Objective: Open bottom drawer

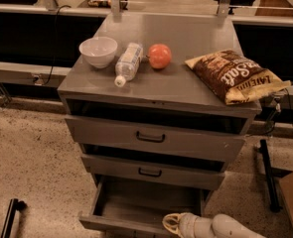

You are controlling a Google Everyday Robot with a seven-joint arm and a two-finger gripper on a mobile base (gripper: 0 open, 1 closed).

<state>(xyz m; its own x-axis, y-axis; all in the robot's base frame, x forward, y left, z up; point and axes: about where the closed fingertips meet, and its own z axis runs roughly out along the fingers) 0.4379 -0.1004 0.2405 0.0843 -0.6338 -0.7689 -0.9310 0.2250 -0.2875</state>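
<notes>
I see the bottom drawer (pixel 146 202) standing pulled out, with the gripper (pixel 172 224) at its front edge, though I cannot tell its hold.

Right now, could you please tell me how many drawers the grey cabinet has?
3: the top drawer under the cabinet top, the middle drawer below it, and the bottom drawer pulled out, with the end effector at its front edge. None seem hidden.

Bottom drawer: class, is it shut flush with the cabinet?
No, the bottom drawer is pulled out with its inside showing, and the gripper sits at its front edge.
</notes>
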